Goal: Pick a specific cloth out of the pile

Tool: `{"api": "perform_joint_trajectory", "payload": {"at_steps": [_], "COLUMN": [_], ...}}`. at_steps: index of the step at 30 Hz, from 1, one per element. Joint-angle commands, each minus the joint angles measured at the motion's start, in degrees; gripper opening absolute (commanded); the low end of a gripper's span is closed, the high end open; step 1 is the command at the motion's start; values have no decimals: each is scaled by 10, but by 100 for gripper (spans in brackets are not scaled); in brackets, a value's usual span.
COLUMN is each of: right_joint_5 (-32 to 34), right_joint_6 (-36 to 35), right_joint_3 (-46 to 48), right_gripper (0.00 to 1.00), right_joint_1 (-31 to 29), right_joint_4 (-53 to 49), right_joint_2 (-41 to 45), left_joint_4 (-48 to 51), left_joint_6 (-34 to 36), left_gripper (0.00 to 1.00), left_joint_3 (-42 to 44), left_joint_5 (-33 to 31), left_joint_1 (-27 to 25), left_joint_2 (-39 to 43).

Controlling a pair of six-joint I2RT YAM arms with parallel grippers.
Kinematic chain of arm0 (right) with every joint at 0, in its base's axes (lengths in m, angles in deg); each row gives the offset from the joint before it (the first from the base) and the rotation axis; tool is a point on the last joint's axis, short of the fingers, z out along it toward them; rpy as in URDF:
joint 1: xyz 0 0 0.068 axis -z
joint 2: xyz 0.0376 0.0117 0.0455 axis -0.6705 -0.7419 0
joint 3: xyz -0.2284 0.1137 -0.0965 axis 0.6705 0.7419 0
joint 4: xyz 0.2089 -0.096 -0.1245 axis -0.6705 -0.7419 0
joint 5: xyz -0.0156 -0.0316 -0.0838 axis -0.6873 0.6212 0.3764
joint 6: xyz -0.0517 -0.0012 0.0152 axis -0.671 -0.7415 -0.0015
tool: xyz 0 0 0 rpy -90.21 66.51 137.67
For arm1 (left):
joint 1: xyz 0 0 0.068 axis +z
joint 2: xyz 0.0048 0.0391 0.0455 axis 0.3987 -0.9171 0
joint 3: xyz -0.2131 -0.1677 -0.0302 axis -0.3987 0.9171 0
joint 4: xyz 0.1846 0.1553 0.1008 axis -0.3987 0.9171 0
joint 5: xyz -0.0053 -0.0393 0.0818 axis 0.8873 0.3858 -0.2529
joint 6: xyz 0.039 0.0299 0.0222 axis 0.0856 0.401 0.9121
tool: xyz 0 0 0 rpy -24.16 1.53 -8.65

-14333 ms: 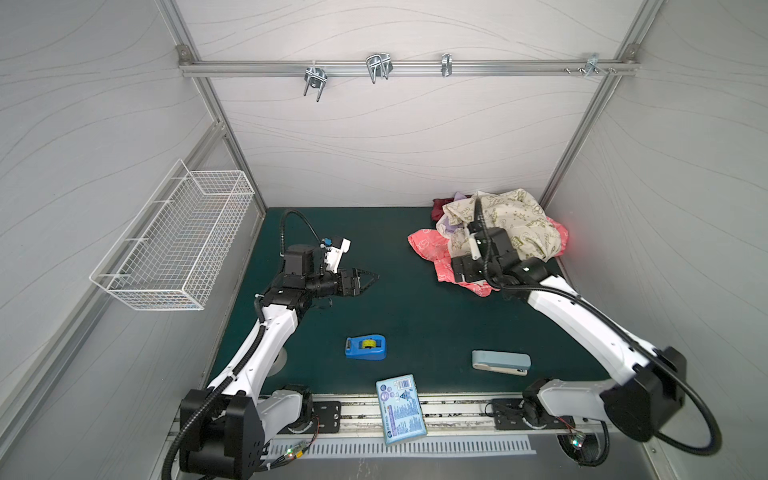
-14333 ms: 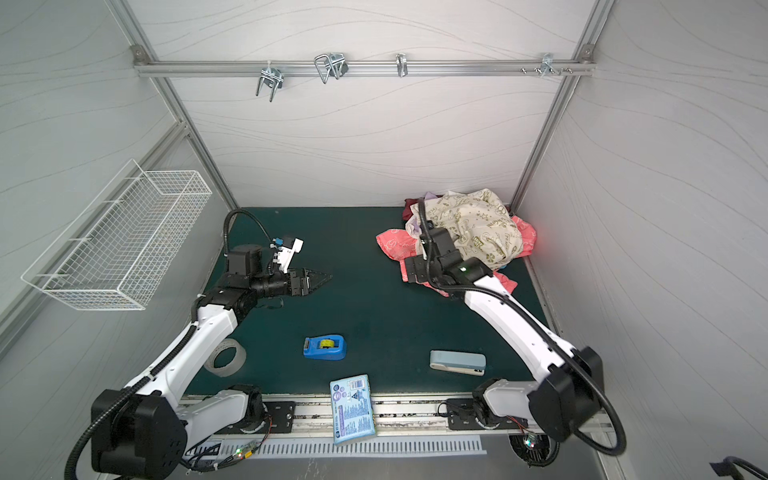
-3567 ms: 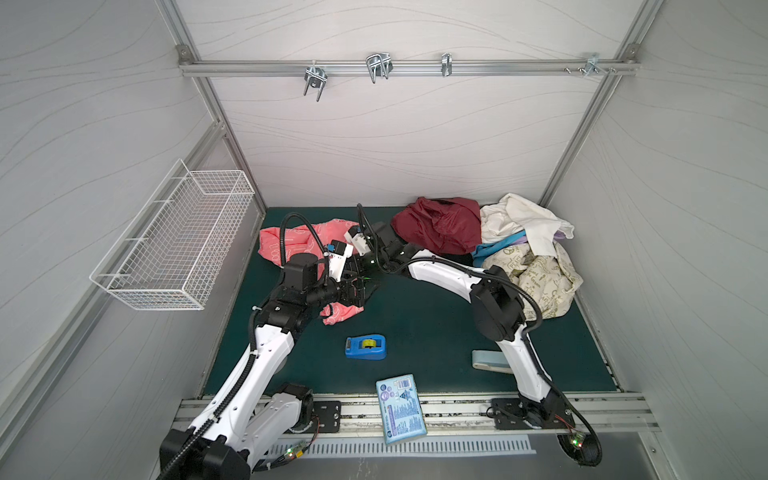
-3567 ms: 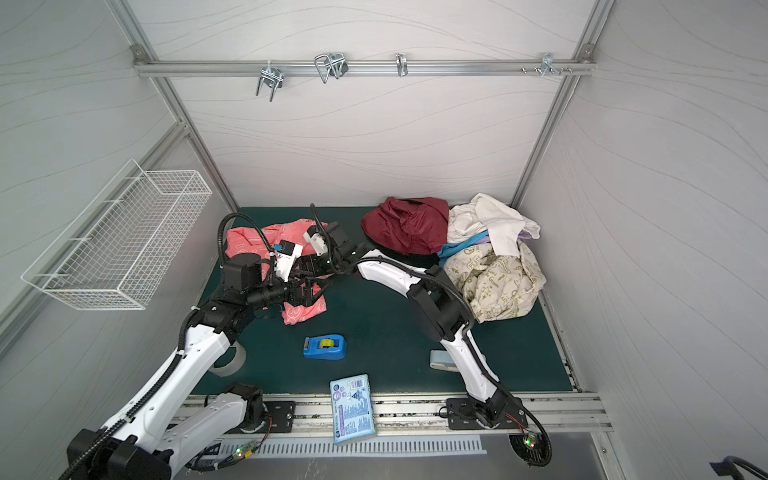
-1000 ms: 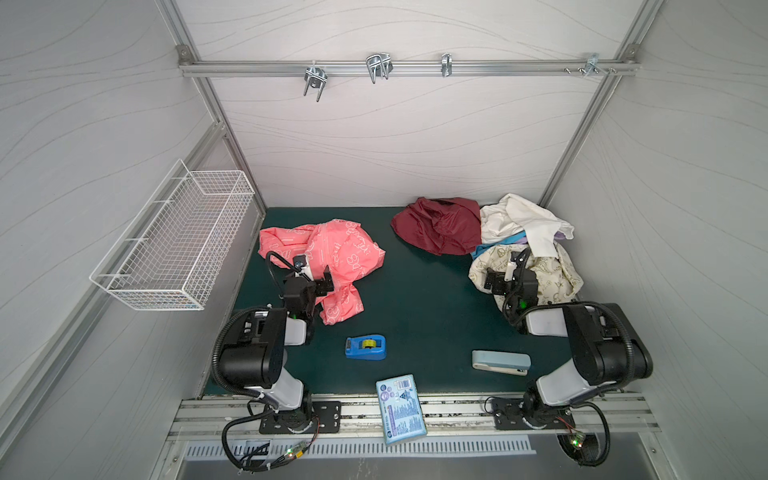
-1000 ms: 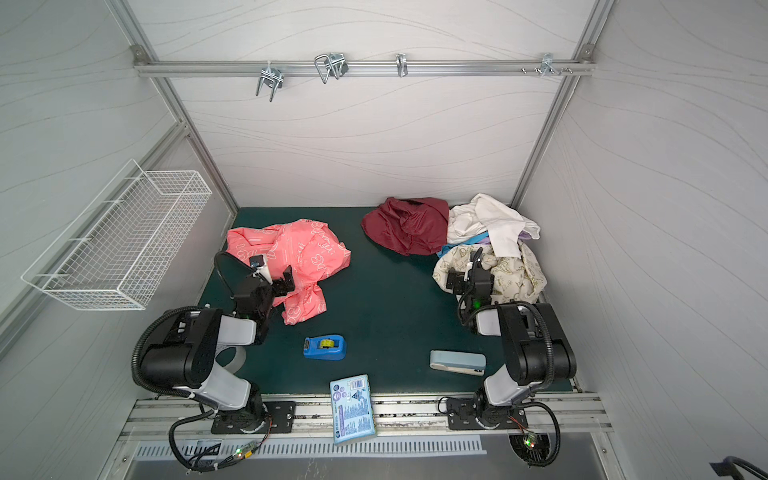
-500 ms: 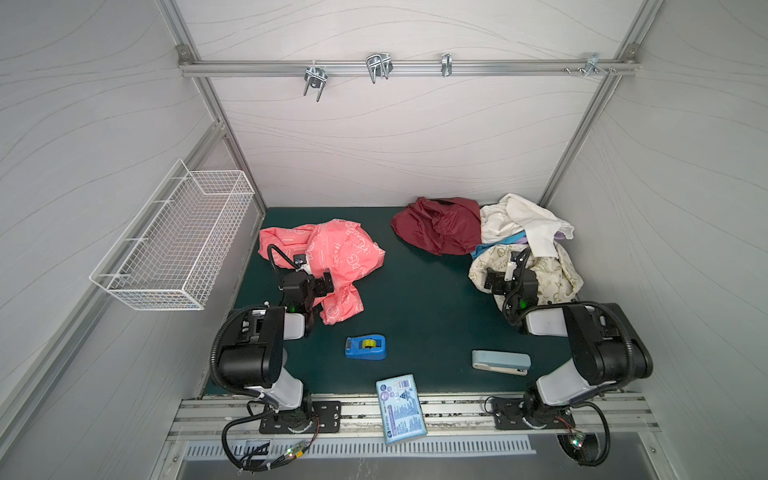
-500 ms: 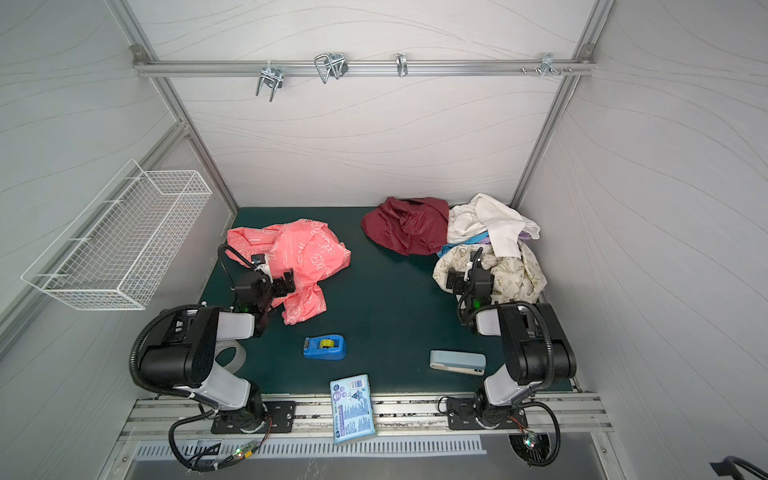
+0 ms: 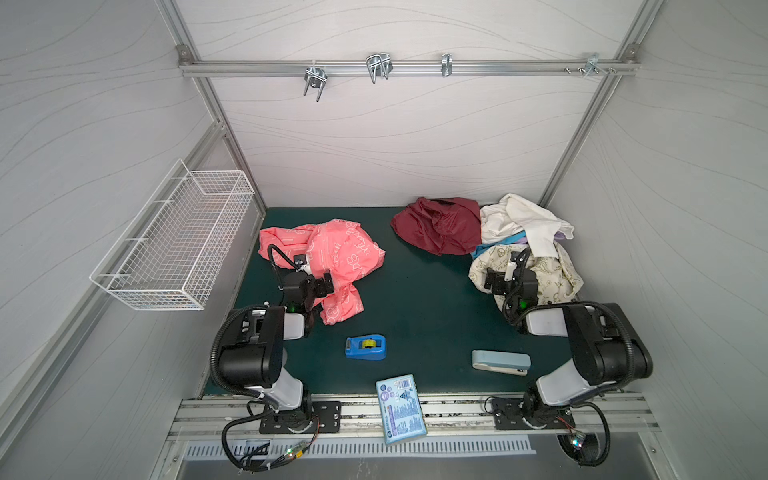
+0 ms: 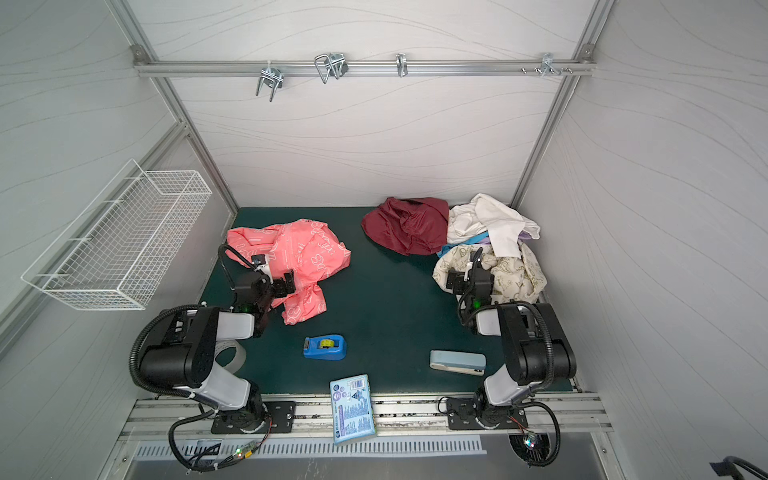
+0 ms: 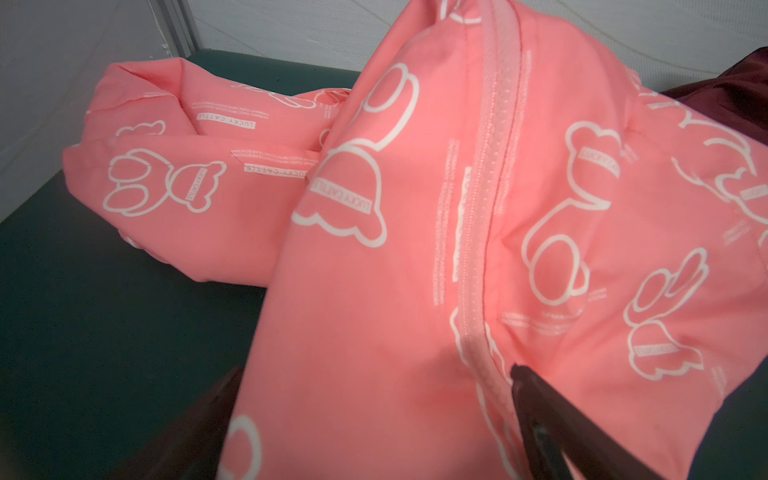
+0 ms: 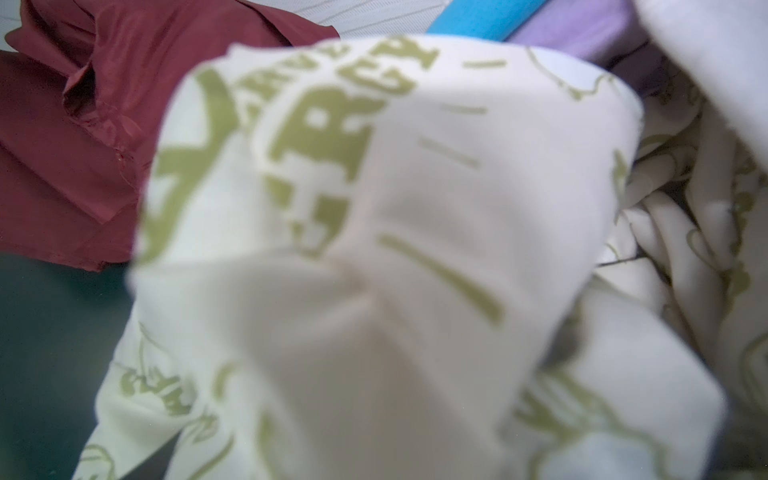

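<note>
Starting nearest the rail, the left gripper sits folded back over the near tail of the coral-pink printed cloth. In the left wrist view its fingers stand wide, with the fabric lying slack between them and nothing pinched. The cloth is on the left side of the counter, well apart from the pile at the far right.

My guess on handling is that it's thin, light and floppy, a bit slick, and it'll trail and drag rather than lift as one piece. I'd grab a bunched fold or that stitched paler strip, since a doubled edge should slip less than a single layer.

The right gripper is over the cream olive-print cloth. That cloth blocks the right wrist view, so the fingers can't be seen there, but they're spread as wide as they go and I can't see any grip on it.

Compared with about fourteen seconds back, the pink cloth was then tucked under the cream one in the heap, and now it's out on its own. The maroon cloth now lies spread at the pile's left edge. A few seconds ago both arms were stretched out to the pink cloth — now they're tucked home, so it looks done to me.
</note>
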State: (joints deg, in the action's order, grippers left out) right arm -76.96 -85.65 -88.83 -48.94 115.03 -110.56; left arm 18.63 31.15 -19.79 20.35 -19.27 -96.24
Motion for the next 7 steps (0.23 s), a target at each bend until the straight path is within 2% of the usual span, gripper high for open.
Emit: {"api": "perform_joint_trajectory", "payload": {"at_steps": [1, 7], "right_joint_5": [-5, -6], "right_joint_6": [-11, -11], "right_joint_3": [-7, -6], "right_gripper": [99, 99], "right_joint_1": [-2, -2], "right_joint_4": [2, 2], "right_joint_2": [-7, -7], "left_joint_4": [-4, -3], "left_joint_6": [5, 8], "left_gripper": [99, 99], "left_joint_3": [-16, -17], "left_joint_5": [2, -3], "left_joint_1": [0, -4], "left_joint_2": [5, 6]}}
